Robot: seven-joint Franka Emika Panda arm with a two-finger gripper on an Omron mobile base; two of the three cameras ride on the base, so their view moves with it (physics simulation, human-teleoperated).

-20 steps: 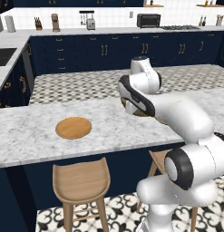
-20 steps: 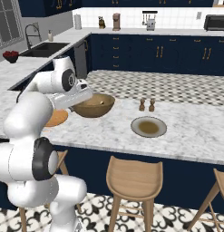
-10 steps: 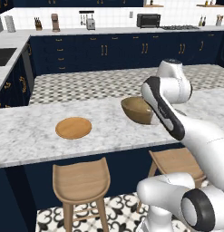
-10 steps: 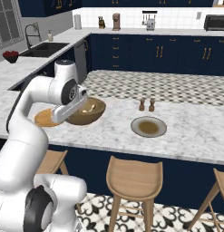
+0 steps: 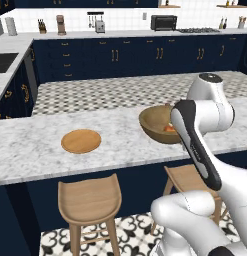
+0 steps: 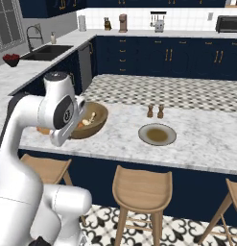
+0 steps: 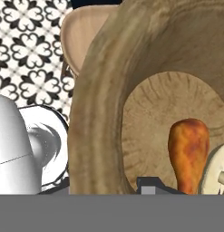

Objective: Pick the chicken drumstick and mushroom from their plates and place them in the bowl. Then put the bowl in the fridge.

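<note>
We carry bowl [image 5: 157,123] by its rim, gripper [image 7: 147,183] clamped narrow on wall | drumstick [image 7: 189,152] and mushroom [image 7: 216,172] inside, lifted over surface [image 5: 40,145] right of wooden plate [image 5: 81,141] | risk: a tilt while swinging toward the fridge spills both or rim slips.

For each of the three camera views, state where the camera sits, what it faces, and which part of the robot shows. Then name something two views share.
Left base view: behind the arm's left, facing the marble island; arm at lower right, bowl beside a wooden plate.
Right base view: behind its right, facing the grey-rimmed plate and shakers; arm at left.
Hand view: on the hand, looking into the bowl at drumstick and mushroom.
Shared: both base views show the bowl.
</note>
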